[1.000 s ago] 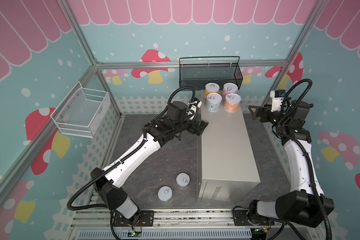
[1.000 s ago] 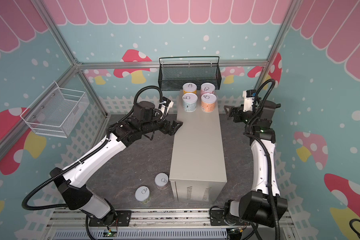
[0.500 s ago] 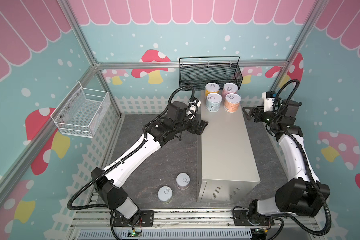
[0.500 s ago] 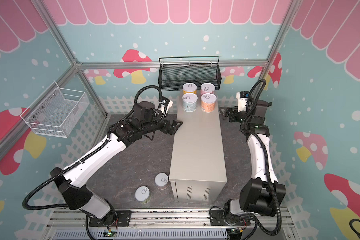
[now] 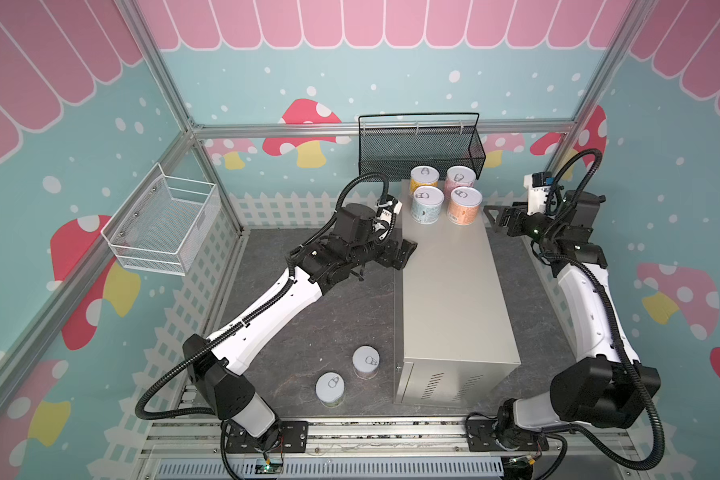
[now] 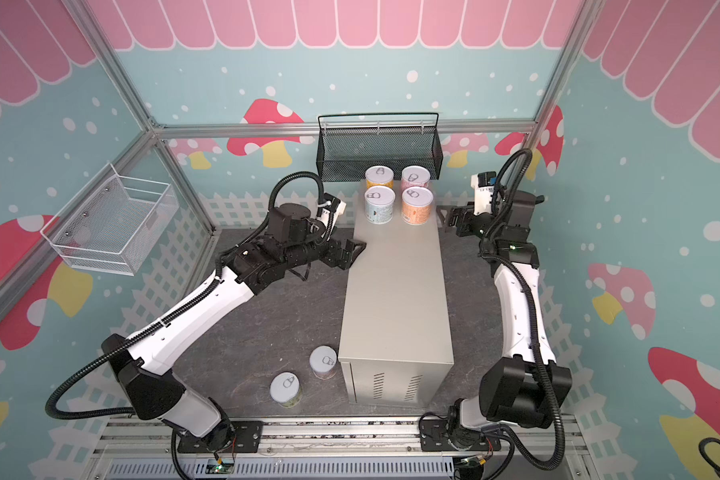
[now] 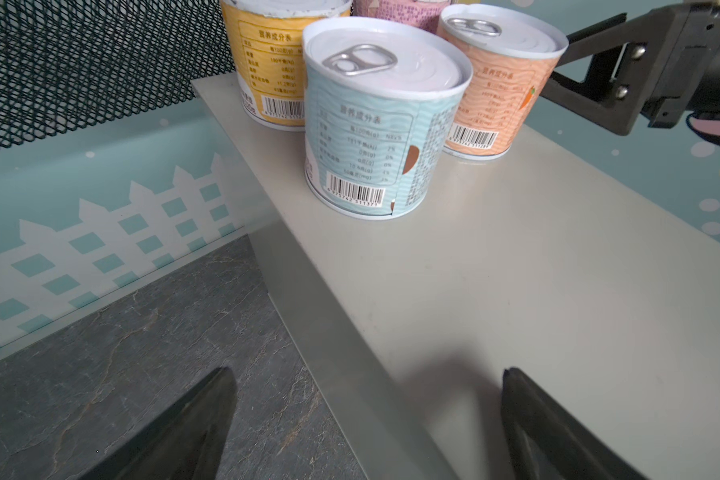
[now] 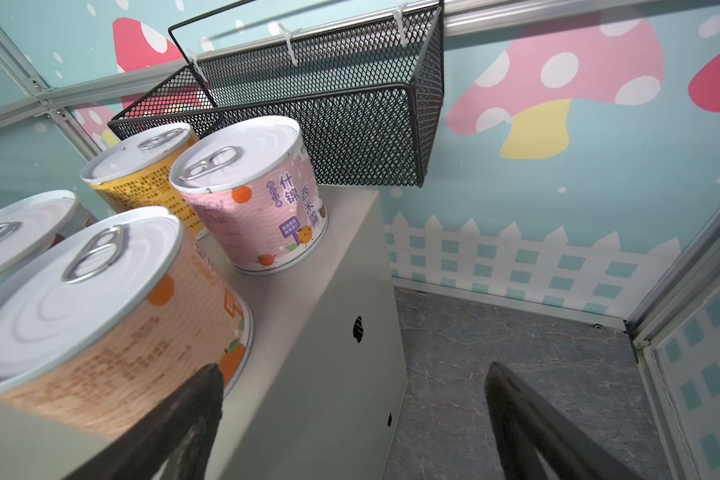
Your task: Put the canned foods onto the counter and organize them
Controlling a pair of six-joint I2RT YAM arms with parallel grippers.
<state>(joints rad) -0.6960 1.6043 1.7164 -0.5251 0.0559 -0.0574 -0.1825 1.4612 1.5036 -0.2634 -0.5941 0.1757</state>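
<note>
The counter (image 5: 449,291) (image 6: 395,291) is a beige metal cabinet. At its far end stand a yellow can (image 5: 423,179), a pink can (image 5: 460,179), a light blue can (image 5: 428,204) (image 7: 379,124) and an orange can (image 5: 465,205) (image 8: 100,316). On the floor near its front left corner stand a pink-white can (image 5: 366,362) and a greenish can (image 5: 330,388). My left gripper (image 5: 408,253) (image 7: 366,415) is open and empty, straddling the counter's left edge. My right gripper (image 5: 493,216) (image 8: 352,411) is open and empty beside the orange can, at the right edge.
A black mesh basket (image 5: 420,145) hangs on the back wall just behind the cans. A white wire basket (image 5: 163,226) is fixed to the left wall. Dark stone floor (image 5: 308,324) lies on both sides of the counter.
The right arm has swung in, and its gripper now sits slightly closer to the counter's right edge. The left arm has barely moved. Both grippers stay open.
</note>
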